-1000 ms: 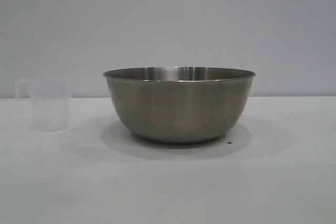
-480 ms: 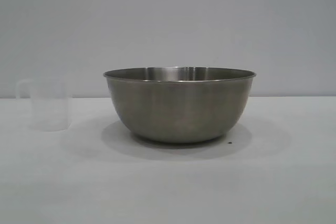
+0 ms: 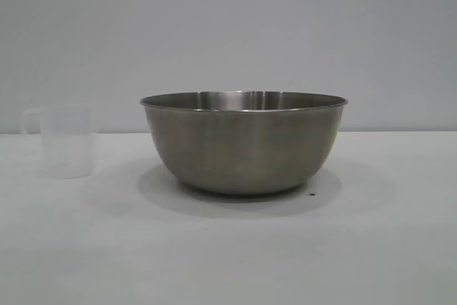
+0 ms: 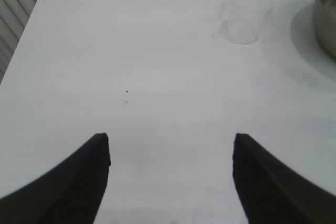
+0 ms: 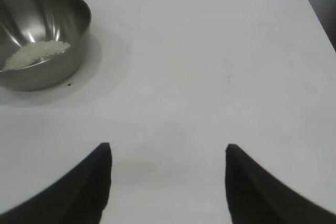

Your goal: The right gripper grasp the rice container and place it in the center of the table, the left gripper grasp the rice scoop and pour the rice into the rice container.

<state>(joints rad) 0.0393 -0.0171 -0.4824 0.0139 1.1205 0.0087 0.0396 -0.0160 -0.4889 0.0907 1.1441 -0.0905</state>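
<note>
**A bare test bench in a lab-like room**

The setting reads as a robot test station, not a kitchen. A plain white matte table (image 3: 228, 262) runs back to a blank grey-white wall (image 3: 228, 26) directly behind it. Only two props stand on the table: a steel rice container (image 3: 243, 144) and, just beside it, a frosted rice scoop (image 3: 66, 142). Off one table edge, pale vertical slats (image 4: 13, 9) show.

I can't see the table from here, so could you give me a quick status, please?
Left gripper and right gripper open, empty, clear of everything. Rice already in rice container; rice scoop upright beside it. Nothing in the way.
</note>
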